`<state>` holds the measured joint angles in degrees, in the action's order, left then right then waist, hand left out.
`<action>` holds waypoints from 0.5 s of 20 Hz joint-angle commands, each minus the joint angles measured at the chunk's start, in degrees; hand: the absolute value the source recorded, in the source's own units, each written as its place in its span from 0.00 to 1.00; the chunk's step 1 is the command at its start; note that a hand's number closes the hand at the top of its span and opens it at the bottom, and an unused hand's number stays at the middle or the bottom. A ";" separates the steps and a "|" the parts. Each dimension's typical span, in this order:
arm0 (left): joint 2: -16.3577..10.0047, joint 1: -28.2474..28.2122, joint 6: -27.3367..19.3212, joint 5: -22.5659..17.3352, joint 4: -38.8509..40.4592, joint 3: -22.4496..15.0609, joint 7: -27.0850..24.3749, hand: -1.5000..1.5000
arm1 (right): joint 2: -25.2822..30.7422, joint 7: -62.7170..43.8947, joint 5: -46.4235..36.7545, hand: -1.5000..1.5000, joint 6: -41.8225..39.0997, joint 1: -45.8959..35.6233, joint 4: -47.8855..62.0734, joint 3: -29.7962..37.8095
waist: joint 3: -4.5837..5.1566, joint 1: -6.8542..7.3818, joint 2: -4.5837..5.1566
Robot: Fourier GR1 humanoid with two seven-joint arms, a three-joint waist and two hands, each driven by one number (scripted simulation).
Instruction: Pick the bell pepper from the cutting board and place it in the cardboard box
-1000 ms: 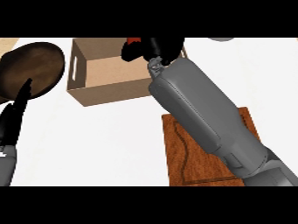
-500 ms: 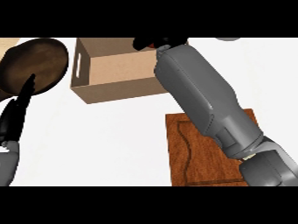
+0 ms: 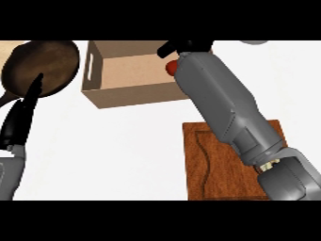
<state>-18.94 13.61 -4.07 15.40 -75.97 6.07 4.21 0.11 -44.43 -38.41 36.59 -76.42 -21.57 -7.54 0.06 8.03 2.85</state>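
The right robot hand [image 3: 181, 46] has stayed above the cardboard box's [image 3: 132, 89] opening, shifting slightly right. The bell pepper [image 3: 170, 68] shows red within that opening, off the cutting board [image 3: 215, 174]. Whether the hand clamps it, I cannot tell; placement looks nearly done.

The bell pepper [image 3: 170, 68] shows only as a small red patch over the open top of the cardboard box [image 3: 132, 89], near its right wall, the rest hidden by the right arm. The box, plain tan with a slot handle in its left wall, stands by the far edge of the surface [image 3: 135, 141]. The cutting board [image 3: 212, 169], reddish-brown wood with a groove, lies flat at the near right.
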 commanded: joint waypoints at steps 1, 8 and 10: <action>0.76 -0.54 0.05 0.11 -0.73 -0.70 0.05 0.50 | -0.10 3.28 1.09 0.00 4.16 -1.69 2.91 1.72 | -0.01 0.42 0.10; -1.04 -1.48 1.53 -1.73 0.16 1.69 -0.48 0.50 | -0.09 11.54 2.19 0.00 18.03 -0.37 1.36 2.81 | -0.02 -0.71 -0.63; 0.30 -1.15 -0.33 -0.20 0.78 0.81 -0.02 0.50 | -0.09 14.29 3.95 0.00 20.52 -0.51 -0.39 4.90 | -0.06 -2.37 -0.82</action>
<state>-19.07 12.55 -3.80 14.97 -75.82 6.74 4.30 0.26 -33.15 -36.14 49.74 -77.15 -20.69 -4.55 0.02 6.99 2.36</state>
